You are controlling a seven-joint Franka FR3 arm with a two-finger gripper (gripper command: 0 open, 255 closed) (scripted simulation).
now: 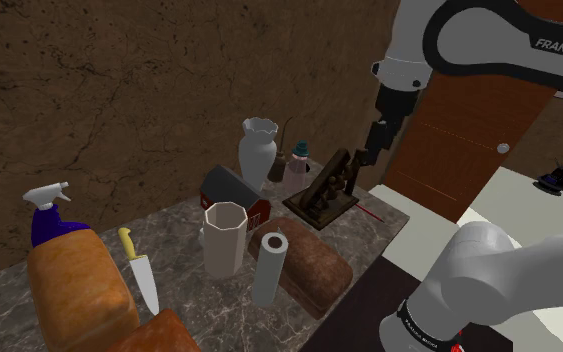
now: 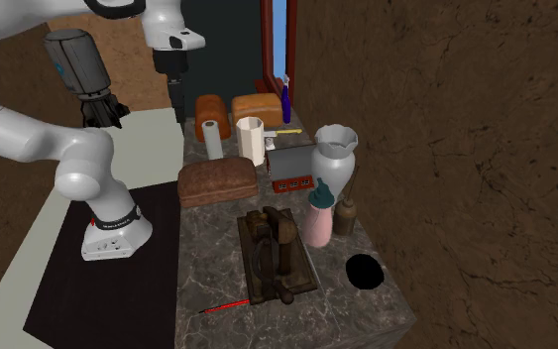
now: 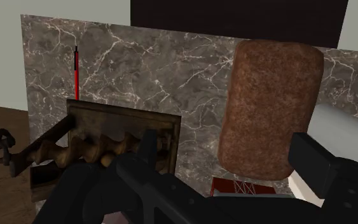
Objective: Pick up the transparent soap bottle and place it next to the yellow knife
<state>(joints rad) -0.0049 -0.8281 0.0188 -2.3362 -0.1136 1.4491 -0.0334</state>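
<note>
The soap bottle (image 1: 298, 166) is a pinkish see-through bottle with a teal cap, upright at the far side of the marble table beside a white vase (image 1: 257, 150); it is also in the second exterior view (image 2: 318, 216), next to a brown nozzle bottle (image 2: 345, 212). The yellow-handled knife (image 1: 138, 266) lies flat near the shoulder view's left end of the table, beside a tan loaf. My gripper (image 1: 373, 152) hangs open and empty above the table's near edge, apart from the bottle. In the wrist view its fingers (image 3: 231, 162) stand apart over a brown loaf (image 3: 269, 108) and a wooden screw device (image 3: 107, 143).
Between gripper and knife stand a wooden screw device (image 1: 324, 190), a dark loaf (image 1: 314, 262), a paper roll (image 1: 268, 267), a white faceted cup (image 1: 224, 238) and a dark-roofed red box (image 1: 237, 192). A blue spray bottle (image 1: 47, 215) and tan loaves (image 1: 74, 290) crowd the knife's end. A red stick (image 1: 372, 213) lies near the edge.
</note>
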